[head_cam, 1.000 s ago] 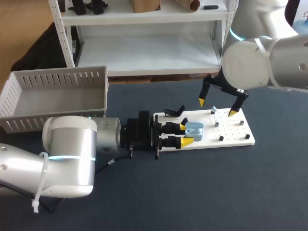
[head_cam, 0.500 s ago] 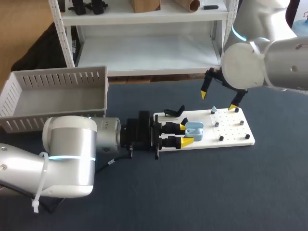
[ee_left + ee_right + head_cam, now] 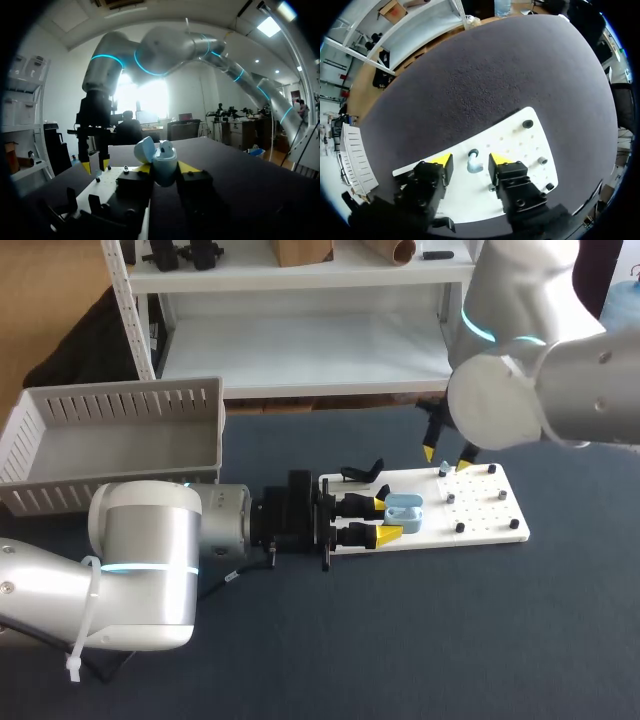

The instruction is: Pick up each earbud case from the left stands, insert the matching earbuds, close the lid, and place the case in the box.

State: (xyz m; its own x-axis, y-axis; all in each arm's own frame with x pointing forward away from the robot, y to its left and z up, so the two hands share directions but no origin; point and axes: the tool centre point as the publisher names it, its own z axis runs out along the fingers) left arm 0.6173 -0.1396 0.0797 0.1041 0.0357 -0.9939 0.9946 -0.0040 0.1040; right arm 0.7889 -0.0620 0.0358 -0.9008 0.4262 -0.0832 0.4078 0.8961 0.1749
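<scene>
A light blue earbud case [image 3: 404,510] with its lid up sits between the yellow tips of my left gripper [image 3: 391,519], which is shut on it at the near left end of the white peg board [image 3: 485,520]. In the left wrist view the case [image 3: 164,161] stands upright in that gripper [image 3: 165,169], with the lid [image 3: 144,149] tipped back. My right gripper [image 3: 447,453] hovers over the board's far edge, near its middle. In the right wrist view a small light blue earbud [image 3: 474,165] lies on the board between the open fingers of that gripper [image 3: 470,160], with gaps on both sides.
A grey slatted box [image 3: 120,440] stands at the far left of the table. A black stand [image 3: 362,473] sits at the board's far left corner. Small black and grey pegs [image 3: 459,527] dot the board. Dark tabletop lies in front of and right of the board.
My right gripper has turned and shifted left over the board's far edge, near its middle, and its fingers have drawn much closer together. My left arm and the case have stayed put.
</scene>
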